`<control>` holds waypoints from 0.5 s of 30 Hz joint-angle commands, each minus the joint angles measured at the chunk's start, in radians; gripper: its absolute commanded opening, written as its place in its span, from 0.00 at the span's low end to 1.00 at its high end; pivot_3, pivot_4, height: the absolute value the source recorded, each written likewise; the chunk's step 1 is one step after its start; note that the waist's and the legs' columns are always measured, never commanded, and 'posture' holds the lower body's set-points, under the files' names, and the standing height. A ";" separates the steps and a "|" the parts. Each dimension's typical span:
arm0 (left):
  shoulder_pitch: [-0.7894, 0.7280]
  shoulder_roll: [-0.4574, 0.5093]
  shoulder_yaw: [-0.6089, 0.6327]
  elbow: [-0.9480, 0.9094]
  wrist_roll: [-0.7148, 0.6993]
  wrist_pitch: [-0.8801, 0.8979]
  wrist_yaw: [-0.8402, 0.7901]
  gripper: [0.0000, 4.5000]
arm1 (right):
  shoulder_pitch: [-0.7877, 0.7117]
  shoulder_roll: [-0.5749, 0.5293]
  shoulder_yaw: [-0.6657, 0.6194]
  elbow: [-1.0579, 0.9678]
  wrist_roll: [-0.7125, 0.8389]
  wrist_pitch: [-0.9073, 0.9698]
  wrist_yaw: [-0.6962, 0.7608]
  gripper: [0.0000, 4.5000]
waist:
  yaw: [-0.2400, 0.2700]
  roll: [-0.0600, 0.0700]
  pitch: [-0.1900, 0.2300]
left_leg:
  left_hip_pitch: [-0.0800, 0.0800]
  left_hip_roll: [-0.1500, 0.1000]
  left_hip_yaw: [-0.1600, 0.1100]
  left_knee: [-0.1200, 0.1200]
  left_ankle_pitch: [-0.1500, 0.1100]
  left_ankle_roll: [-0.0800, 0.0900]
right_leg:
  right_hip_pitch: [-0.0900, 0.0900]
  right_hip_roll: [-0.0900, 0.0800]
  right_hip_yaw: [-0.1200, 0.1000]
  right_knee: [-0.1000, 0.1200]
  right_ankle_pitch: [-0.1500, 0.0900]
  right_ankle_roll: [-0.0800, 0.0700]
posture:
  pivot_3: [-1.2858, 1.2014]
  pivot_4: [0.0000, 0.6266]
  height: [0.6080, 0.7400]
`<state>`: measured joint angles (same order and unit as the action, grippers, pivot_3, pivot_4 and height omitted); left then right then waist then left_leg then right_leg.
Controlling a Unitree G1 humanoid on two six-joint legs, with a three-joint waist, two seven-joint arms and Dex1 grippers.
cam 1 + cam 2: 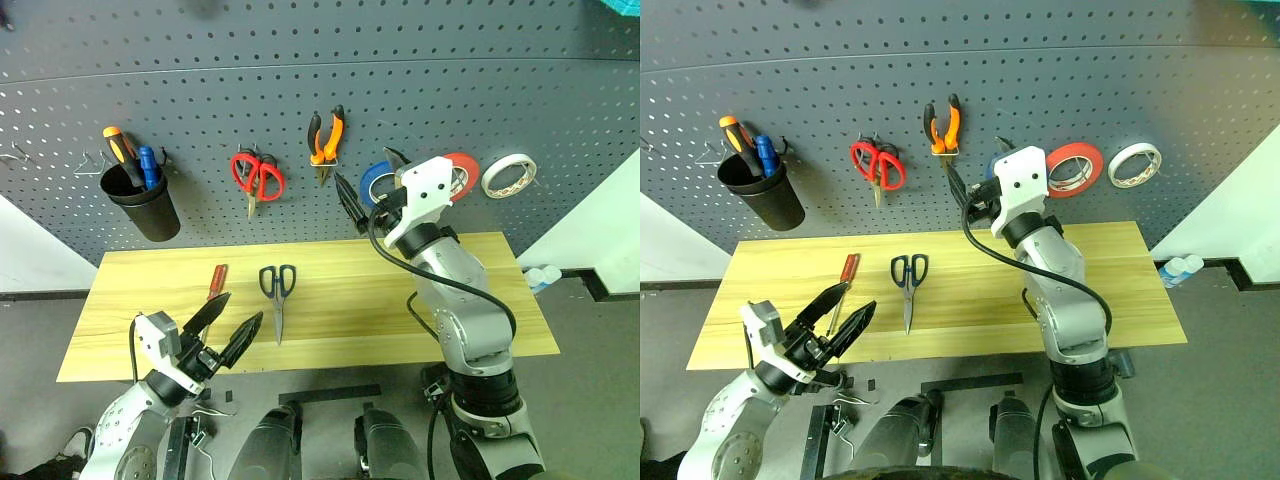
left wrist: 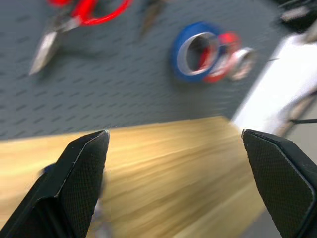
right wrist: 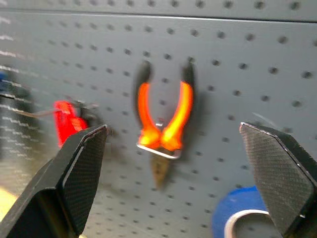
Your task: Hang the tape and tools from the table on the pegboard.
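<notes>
Both jaws wide, empty. Left gripper lower left, over table front edge, angled toward screwdriver and scissors awaiting pickup. Right gripper raised mid-frame before pegboard, near hung pliers and blue tape.

table: light wood planks | pegboard: matt grey | fingers: textured black
</notes>
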<state>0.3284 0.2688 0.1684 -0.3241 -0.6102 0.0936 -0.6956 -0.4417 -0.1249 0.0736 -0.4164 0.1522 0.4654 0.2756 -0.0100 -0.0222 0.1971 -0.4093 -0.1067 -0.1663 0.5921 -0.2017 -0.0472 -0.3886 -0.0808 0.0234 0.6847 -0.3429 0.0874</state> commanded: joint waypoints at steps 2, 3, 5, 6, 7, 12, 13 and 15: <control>-0.011 -0.005 -0.001 -0.020 0.011 0.041 0.070 1.00 | -0.028 -0.030 -0.034 -0.083 0.149 0.114 0.083 0.99 | 0.000 0.000 0.000 | 0.000 0.000 0.000 0.000 0.000 0.000 | 0.000 0.000 0.000 0.000 0.000 0.000 | 0.54 0.20 1.00; -0.018 -0.011 -0.005 -0.020 0.021 0.046 0.089 1.00 | -0.024 -0.048 -0.037 -0.095 0.183 0.143 0.113 0.99 | 0.001 0.000 0.000 | 0.000 0.000 0.000 0.000 0.000 0.000 | 0.000 0.000 0.000 0.000 0.000 0.000 | 0.54 0.20 1.00; -0.030 -0.017 -0.013 -0.015 0.048 0.058 0.127 1.00 | -0.021 -0.076 -0.038 -0.109 0.220 0.175 0.144 0.99 | 0.002 0.000 0.000 | 0.000 0.000 0.000 0.000 0.000 0.000 | 0.000 0.000 0.000 0.000 0.000 0.000 | 0.54 0.19 1.00; -0.045 -0.019 -0.034 0.002 0.109 0.066 0.173 1.00 | -0.016 -0.097 -0.038 -0.115 0.232 0.185 0.161 0.99 | 0.002 0.000 -0.001 | 0.000 0.000 0.000 0.000 0.000 0.000 | 0.000 0.000 0.000 0.000 0.000 0.000 | 0.54 0.19 1.00; -0.057 -0.019 -0.048 0.017 0.154 0.071 0.204 1.00 | -0.015 -0.111 -0.035 -0.117 0.240 0.191 0.169 0.99 | 0.004 0.000 -0.002 | 0.000 0.000 0.000 0.000 0.000 0.000 | 0.000 0.000 0.000 0.000 0.000 0.000 | 0.54 0.18 1.00; -0.124 -0.071 -0.114 0.125 0.359 -0.027 0.338 1.00 | -0.024 -0.135 -0.031 -0.111 0.249 0.193 0.169 0.99 | 0.004 -0.001 -0.006 | 0.000 0.000 0.000 0.001 0.000 0.000 | 0.000 0.000 -0.001 0.000 0.001 0.001 | 0.54 0.17 1.00; -0.141 -0.083 -0.121 0.152 0.395 -0.049 0.369 1.00 | -0.026 -0.137 -0.030 -0.115 0.252 0.195 0.170 0.99 | 0.006 0.000 -0.007 | 0.000 0.000 0.000 0.001 0.000 0.000 | 0.000 0.000 -0.001 0.000 0.001 0.001 | 0.54 0.17 1.00; -0.187 -0.107 -0.138 0.204 0.470 -0.061 0.446 1.00 | -0.026 -0.144 -0.027 -0.126 0.256 0.200 0.173 0.99 | 0.011 0.000 -0.008 | 0.000 0.000 0.001 0.001 0.000 0.000 | 0.000 0.000 -0.001 0.000 0.001 0.001 | 0.54 0.17 1.00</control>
<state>0.1568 0.1671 0.0389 -0.1293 -0.2010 0.0681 -0.3047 -0.4497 -0.2622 0.0496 -0.4834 0.3873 0.6715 0.4418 0.0007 -0.0227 0.1890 -0.4094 -0.1070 -0.1658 0.5938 -0.2017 -0.0472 -0.3882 -0.0803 0.0223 0.6848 -0.3420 0.0889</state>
